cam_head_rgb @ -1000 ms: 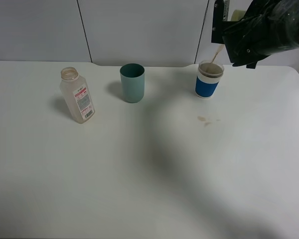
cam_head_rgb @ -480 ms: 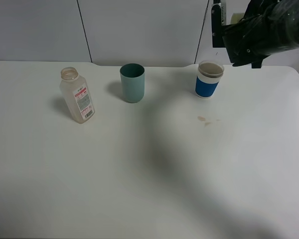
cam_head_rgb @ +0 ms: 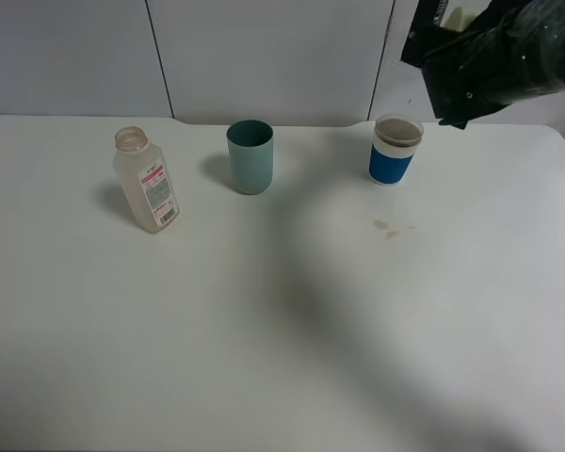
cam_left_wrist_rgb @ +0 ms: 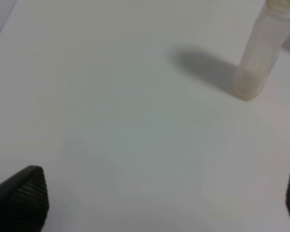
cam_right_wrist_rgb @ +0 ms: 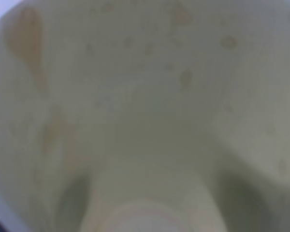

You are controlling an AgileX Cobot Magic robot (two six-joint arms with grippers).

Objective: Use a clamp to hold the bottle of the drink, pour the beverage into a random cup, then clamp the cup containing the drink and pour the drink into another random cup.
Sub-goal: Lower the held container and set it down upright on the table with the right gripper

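While our right end effector (cam_head_rgb: 452, 38) hangs high at the back right, above and just behind the blue-banded cup (cam_head_rgb: 395, 151), it is clenched on the pale yellow-green tumbler (cam_head_rgb: 460, 19), of which only a sliver shows past the black arm in the high view. Our right wrist camera looks straight into that tumbler (cam_right_wrist_rgb: 145, 96): its inner wall fills the picture, streaked and spotted with brown drops of the beverage (cam_right_wrist_rgb: 26, 38). We see the blue-banded cup standing upright on the white tabletop (cam_head_rgb: 282, 330), with brown liquid near its rim. A few small brown spots (cam_head_rgb: 388, 227) lie on the tabletop in front of it. Near the back middle stands the dark teal tumbler (cam_head_rgb: 250, 156), upright. The bottle (cam_head_rgb: 148, 181) stands well to the left, uncapped. Our left end effector (cam_left_wrist_rgb: 159, 203) is released, jaws wide apart, over bare tabletop near the bottle (cam_left_wrist_rgb: 261, 53), touching nothing.
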